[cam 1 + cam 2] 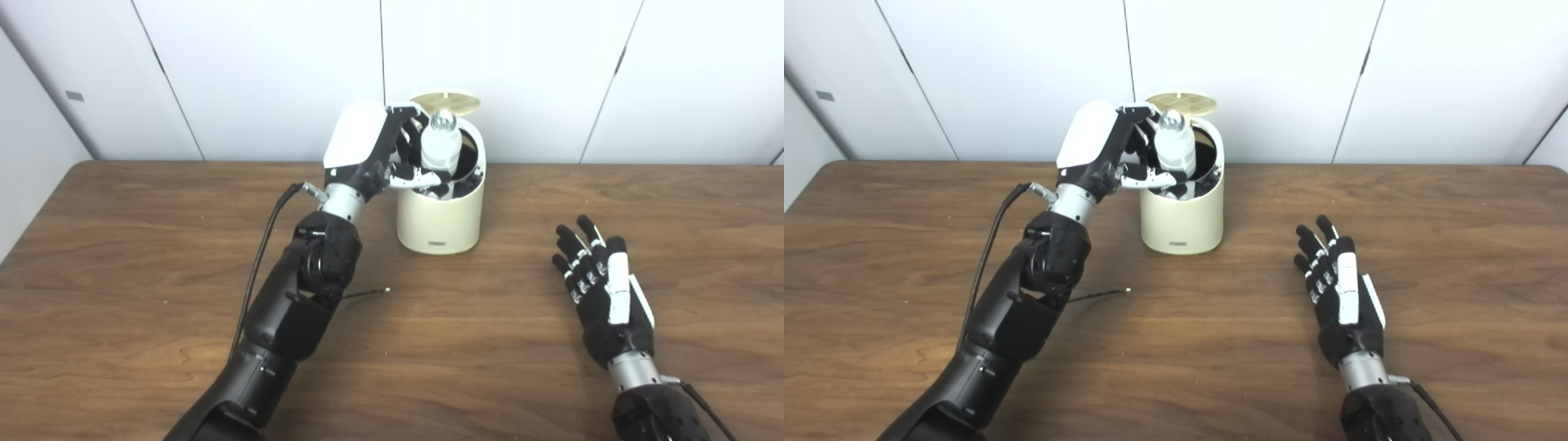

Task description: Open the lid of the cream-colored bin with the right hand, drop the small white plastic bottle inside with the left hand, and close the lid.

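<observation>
While the lid (445, 102) stands tipped up at the back of the bin (441, 214), the left hand (392, 153) holds the bottle (441, 147) right over the open mouth, so the coming release turns on one thing: the bottle sits directly above the dark opening, its long axis close to upright with the rounded cap on top and its lower end already dipped below the rim. The fingers (422, 179) are curled around the bottle from the left side, the thumb side reaching across its lower part, and the white back of the hand faces up and to the left. The forearm rises steeply from the surface (153, 245) at the bin's left, wrist bent toward the opening. By my reading, the bottle has only to be let go to fall inside; a slight lean toward the back could make it brush the lid. The right hand (1344, 300) is held above the surface, well apart from the bin to its right and nearer the camera, fingers spread and straight, holding nothing. It is the hand that must close the lid next, and it will need to travel up and leftward to reach it.
</observation>
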